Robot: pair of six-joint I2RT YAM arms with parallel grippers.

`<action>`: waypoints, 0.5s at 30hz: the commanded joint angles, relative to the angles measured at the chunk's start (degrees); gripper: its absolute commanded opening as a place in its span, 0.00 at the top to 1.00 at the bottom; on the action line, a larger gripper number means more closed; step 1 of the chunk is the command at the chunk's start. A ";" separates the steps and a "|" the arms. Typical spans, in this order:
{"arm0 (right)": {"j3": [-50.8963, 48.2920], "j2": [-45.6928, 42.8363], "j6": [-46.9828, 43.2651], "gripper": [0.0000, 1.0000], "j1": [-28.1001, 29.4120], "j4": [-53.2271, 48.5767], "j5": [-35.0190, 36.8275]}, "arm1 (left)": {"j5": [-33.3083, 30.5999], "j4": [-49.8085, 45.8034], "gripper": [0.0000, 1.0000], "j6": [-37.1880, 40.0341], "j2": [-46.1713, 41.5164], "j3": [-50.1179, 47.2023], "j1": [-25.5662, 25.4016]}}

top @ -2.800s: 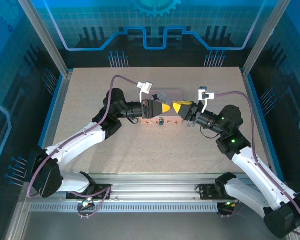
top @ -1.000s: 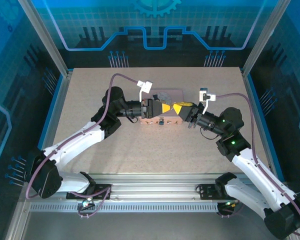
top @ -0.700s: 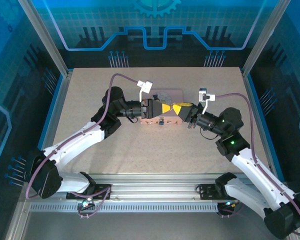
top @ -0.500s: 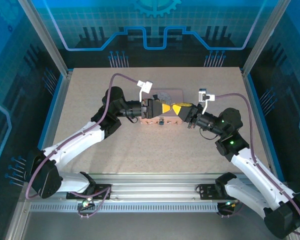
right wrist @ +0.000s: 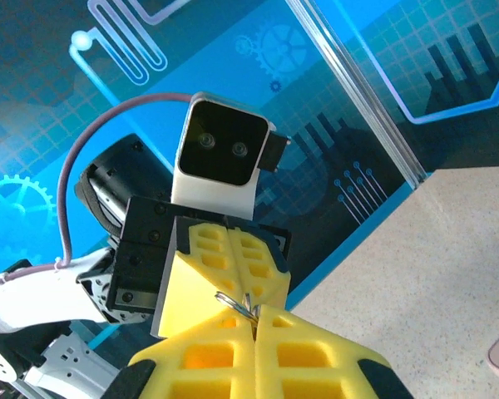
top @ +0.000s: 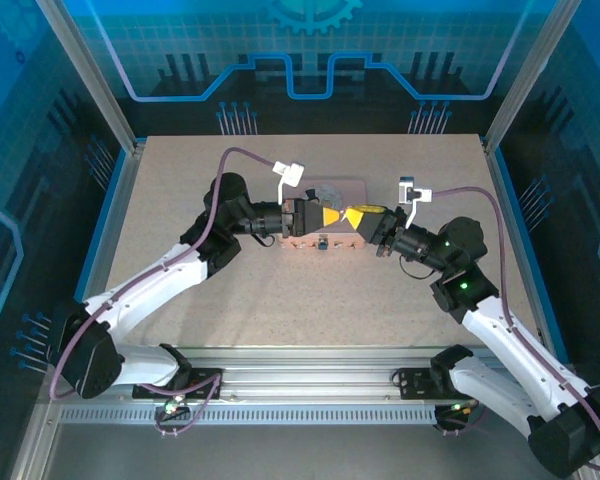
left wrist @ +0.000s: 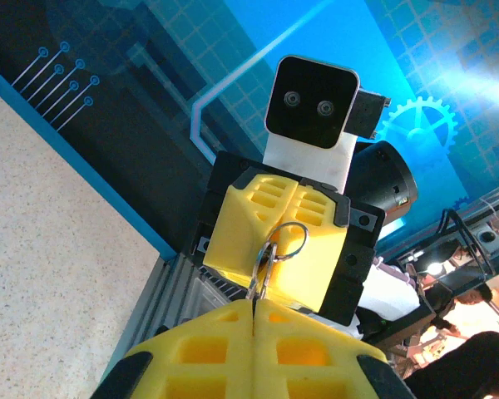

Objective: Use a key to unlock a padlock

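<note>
Above the centre of the table (top: 280,310), the left claw (top: 332,216) and the right claw (top: 353,216) meet tip to tip over the pink box (top: 348,187), their arms reaching in from opposite sides. Both claws are fully closed: in each wrist view, the yellow fingers of both claws meet along a single seam with no gap. The key (left wrist: 262,270) is raised off the table and sits between the two sets of fingertips. In the left wrist view, it appears as a thin metal strip whose lower end enters the seam of the left claw, which grips it. Its upper end carries the key ring (left wrist: 289,238), a small wire loop lying against the fingertips of the right claw. In the right wrist view, the same loop comes out of the seam at the tip of the right claw, which pinches it; how deep the loop sits in that seam cannot be determined. The padlock (top: 322,244) is a very small dark item hanging on the near front face of the pink box, below the two claws and apart from the key. The pink box rests flat on the table with its lid facing up.
</note>
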 commanded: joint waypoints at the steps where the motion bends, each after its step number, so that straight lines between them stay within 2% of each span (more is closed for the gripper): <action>1: -1.28 -1.00 -2.76 0.84 -0.78 -7.30 2.14 | -1.10 -5.61 1.00 5.01 -2.51 3.48 -0.52; 3: -1.21 -1.94 -4.92 0.63 -1.22 -12.92 3.64 | -2.70 -12.28 1.00 8.03 -2.30 4.98 -0.50; 5: -1.28 -2.91 -6.48 0.54 -1.97 -17.57 5.78 | -4.96 -20.58 1.00 11.87 -1.71 7.19 -0.50; 12: 0.04 -3.69 -11.57 0.54 -4.66 -37.24 13.18 | -13.09 -46.05 1.00 21.96 1.90 14.25 -0.46; 15: -0.91 -3.52 -13.60 0.54 -5.26 -40.03 13.90 | -15.72 -56.04 1.00 26.11 4.88 18.14 -0.52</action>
